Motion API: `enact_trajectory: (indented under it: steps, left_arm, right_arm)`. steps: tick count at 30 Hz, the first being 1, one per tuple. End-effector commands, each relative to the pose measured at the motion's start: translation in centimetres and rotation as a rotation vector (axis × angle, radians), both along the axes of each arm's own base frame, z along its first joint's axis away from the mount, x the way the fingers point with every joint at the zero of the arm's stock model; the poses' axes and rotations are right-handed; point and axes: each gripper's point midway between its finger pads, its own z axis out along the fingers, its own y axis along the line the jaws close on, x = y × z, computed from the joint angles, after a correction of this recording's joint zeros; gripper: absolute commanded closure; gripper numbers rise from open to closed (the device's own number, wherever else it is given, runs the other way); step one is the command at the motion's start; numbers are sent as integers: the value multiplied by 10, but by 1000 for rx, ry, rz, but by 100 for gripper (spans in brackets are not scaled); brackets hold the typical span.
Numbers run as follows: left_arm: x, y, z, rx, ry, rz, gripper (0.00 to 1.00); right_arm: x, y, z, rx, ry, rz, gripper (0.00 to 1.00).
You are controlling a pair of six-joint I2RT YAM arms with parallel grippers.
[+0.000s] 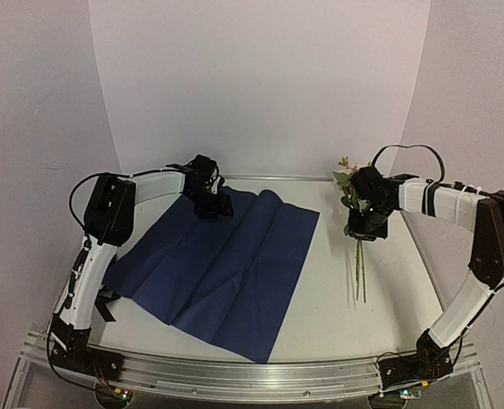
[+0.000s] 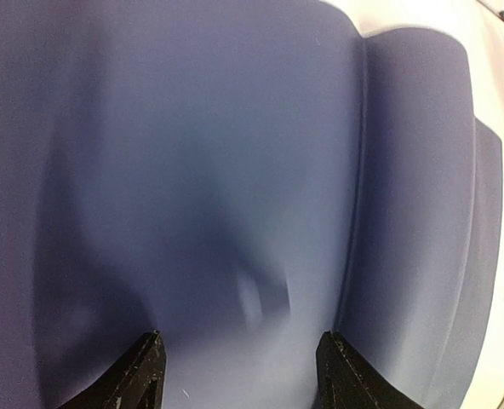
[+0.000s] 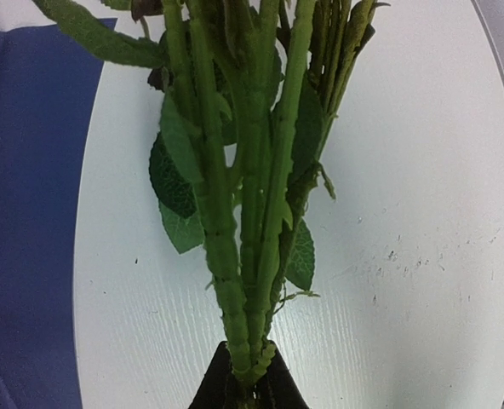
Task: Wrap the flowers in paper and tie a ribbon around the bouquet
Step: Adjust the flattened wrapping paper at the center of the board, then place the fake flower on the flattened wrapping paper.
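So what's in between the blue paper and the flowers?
Nothing, just a bare strip of white table between the paper and the flowers. The top and right wrist views both show it.

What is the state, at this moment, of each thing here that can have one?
paper: spread open on the table, navy face up, creased.
flowers: gripped by the stems, to the right of the paper, not on it.
left gripper: open, over the paper.
right gripper: shut on the flowers' stems.
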Motion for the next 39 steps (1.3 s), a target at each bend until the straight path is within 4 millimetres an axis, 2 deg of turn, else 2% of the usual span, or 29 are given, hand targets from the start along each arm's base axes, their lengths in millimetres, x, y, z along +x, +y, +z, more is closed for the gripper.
enact_trajectory:
  steps: [1,4,9,12,17,20,23,25,31,33,36,39]
  left_arm:
    - [15,7,-6,-11,-1,-24,37]
    - [24,10,-3,-17,-19,-31,37]
    - [36,2,9,-58,-68,-54,35]
    - [49,-5,39,-100,-142,-51,34]
    - [60,2,111,-127,-287,-1,29]
    - [57,20,138,-129,-320,60,28]
    - [48,48,143,-103,-288,162,29]
    - [37,69,136,-86,-239,237,29]
    - [9,121,124,-78,-161,377,30]
    - [2,132,117,-67,-138,404,30]
    - [-10,144,108,-57,-111,431,30]
    - [-21,151,103,-48,-94,442,30]
  right_arm:
    - [7,0,44,1,-101,-9,100]
    - [3,2,49,-3,-107,-4,100]
    - [0,4,62,-16,-127,5,100]
    - [2,11,73,-14,-150,19,100]
    - [9,33,94,-32,-197,71,100]
    - [15,61,104,-28,-220,144,100]
    - [21,97,111,-11,-235,239,100]
    - [25,124,119,7,-253,303,100]
    - [34,208,117,58,-268,468,100]
    - [36,233,108,81,-254,506,100]
    - [36,267,107,122,-262,550,100]
    - [35,295,97,156,-253,569,100]
